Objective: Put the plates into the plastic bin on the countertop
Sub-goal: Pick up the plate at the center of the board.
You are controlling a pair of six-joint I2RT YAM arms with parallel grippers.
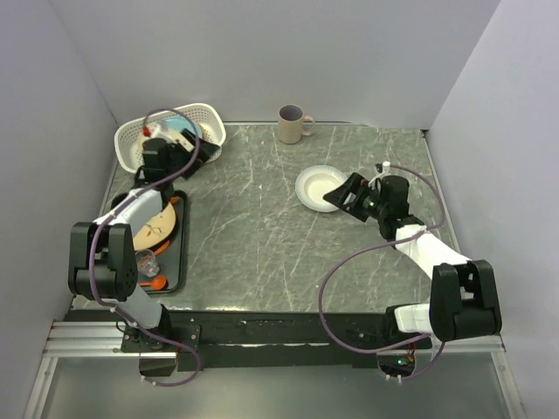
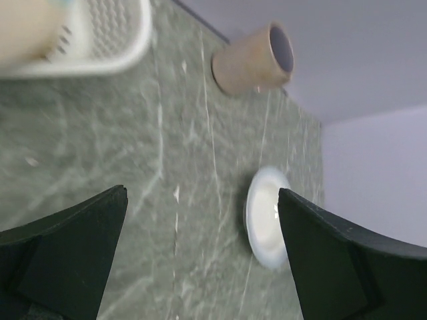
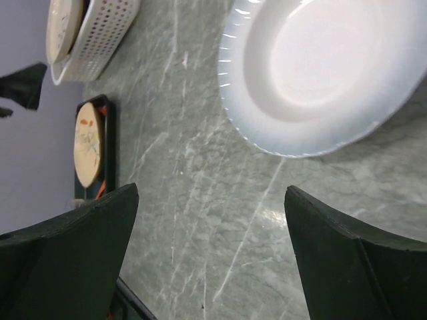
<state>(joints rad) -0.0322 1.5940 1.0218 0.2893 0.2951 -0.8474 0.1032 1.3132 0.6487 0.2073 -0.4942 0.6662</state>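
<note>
Worktop [image 1: 262, 236] space toward the far right edge holds a pale white plate [image 1: 316, 185] lying flat. The right end effector [image 3: 212, 193] is spread at its rim, pinching nothing. More plates [image 1: 182, 127] stand in the plastic bin [image 1: 127, 147] at the far left corner. The left end effector [image 2: 201, 193] hangs spread and empty by the bin's near side. A twig plate [image 1: 157, 225] lies on the black tray [image 1: 180, 262] at the left edge.

The top camera looks down from above and behind the arm bases, over the whole countertop [image 1: 262, 227]. The left wrist camera looks low across it, from far. The right wrist camera is close above the pale plate [image 3: 313, 67], which all three views share.
</note>
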